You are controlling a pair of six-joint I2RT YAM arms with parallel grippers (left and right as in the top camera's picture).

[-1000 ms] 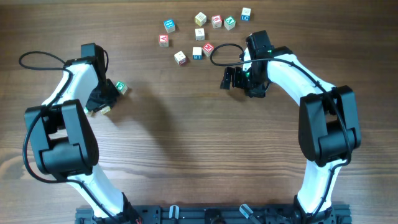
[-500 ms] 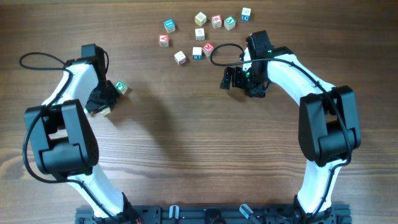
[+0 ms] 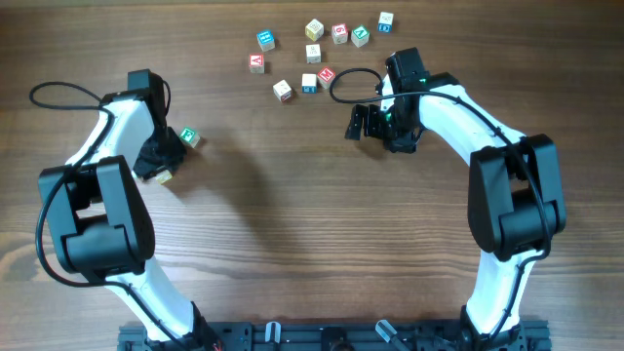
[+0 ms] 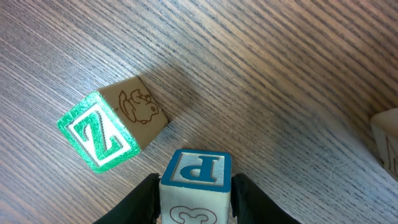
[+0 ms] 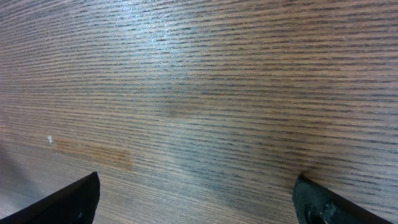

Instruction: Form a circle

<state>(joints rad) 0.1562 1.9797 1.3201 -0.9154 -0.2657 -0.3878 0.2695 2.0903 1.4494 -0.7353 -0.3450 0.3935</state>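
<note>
The left hand (image 4: 196, 200) has a dark finger (image 4: 140, 200) on each side of the P cube (image 4: 196, 174). The fingers stand close against the cube's sides, but I cannot tell whether they press it or only flank it. The cube shows a blue-framed P on one face and an outlined 3 on the face nearer the camera.

Just beside it and not touching lies the Z cube (image 4: 99, 134). It is turned at an angle to the P cube, with a green Z face and a plain wooden side bearing a small animal drawing. A third pale cube (image 4: 387, 143) is cut off by the right edge of the wrist view, well apart from the P cube.

From overhead, the left hand (image 3: 156, 161) sits at the left of the bench (image 3: 292, 214). The green-faced cube (image 3: 189, 137) is on one side of it and the third cube (image 3: 163, 176) on the other. The hand hides the P cube there. These three cubes make a short arc, not a closed ring.

The right hand (image 3: 366, 123) holds nothing. Its fingers are spread wide, with only bare wood grain between the two tips in its own view (image 5: 196, 200). It hangs at the upper right of the bench.

A scatter of cubes (image 3: 313, 53) lies along the far edge, just beside the right arm and well apart from the arc.
</note>
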